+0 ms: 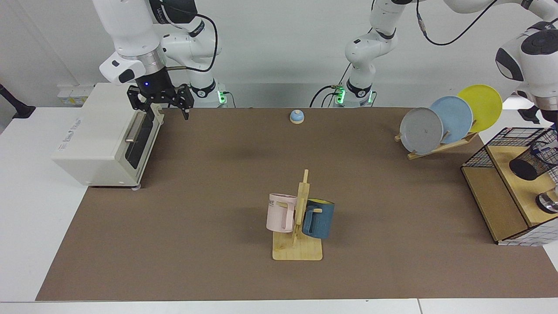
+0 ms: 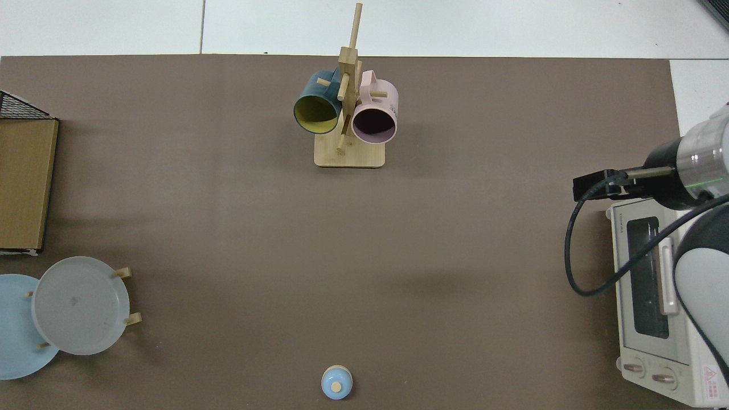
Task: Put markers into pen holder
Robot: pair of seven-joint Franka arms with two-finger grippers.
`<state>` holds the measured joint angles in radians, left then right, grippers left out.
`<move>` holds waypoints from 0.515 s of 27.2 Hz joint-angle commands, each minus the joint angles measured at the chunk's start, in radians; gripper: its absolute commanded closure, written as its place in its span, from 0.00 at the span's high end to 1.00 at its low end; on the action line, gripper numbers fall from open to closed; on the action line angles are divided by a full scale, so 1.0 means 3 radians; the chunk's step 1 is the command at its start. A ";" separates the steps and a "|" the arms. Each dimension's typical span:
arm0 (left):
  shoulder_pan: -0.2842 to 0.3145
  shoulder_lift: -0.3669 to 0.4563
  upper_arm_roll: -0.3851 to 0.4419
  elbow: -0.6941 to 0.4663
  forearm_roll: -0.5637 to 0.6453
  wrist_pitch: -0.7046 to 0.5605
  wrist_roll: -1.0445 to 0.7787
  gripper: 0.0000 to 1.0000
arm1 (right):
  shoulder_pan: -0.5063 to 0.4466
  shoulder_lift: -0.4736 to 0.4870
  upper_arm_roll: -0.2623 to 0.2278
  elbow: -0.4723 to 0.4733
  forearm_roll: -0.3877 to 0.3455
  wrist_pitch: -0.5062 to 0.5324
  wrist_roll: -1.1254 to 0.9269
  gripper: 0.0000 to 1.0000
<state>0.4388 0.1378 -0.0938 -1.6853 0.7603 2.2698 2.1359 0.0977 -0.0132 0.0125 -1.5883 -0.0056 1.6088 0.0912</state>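
Observation:
The pen holder [image 1: 528,162], a black wire-mesh cup, stands on the wooden shelf [image 1: 492,198] at the far right of the facing view. A small white and blue bit, seemingly the marker [image 1: 545,150], shows through the mesh near its rim; the rest is hidden. My left arm [image 1: 529,48] hangs above the holder. The dark body of my left gripper [image 1: 552,117] is cut off by the view's right edge. My right gripper [image 1: 168,110] waits open and empty over the front of the toaster oven [image 1: 104,135]. In the top view only its black body [image 2: 589,185] shows.
A wooden mug tree [image 1: 298,244] with a pink mug [image 1: 280,213] and a blue mug [image 1: 319,219] stands mid-table. A plate rack [image 1: 440,147] holds grey, blue and yellow plates at the back right. A small blue bell [image 1: 297,116] sits at the back.

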 commanded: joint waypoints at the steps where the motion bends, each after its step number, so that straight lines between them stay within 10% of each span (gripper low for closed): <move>1: 0.0010 -0.0015 -0.0020 0.0013 -0.0014 0.0053 0.0008 1.00 | -0.0065 -0.0043 0.0025 -0.0028 0.0085 -0.0045 -0.0115 1.00; 14: -0.0031 -0.0045 -0.0183 0.0249 -0.0729 -0.0371 -0.0808 1.00 | -0.0065 -0.0043 0.0025 -0.0028 0.0085 -0.0045 -0.0115 1.00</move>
<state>0.4361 0.1310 -0.1326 -1.6305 0.6418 2.2314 2.0585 0.0977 -0.0132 0.0125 -1.5883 -0.0056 1.6088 0.0912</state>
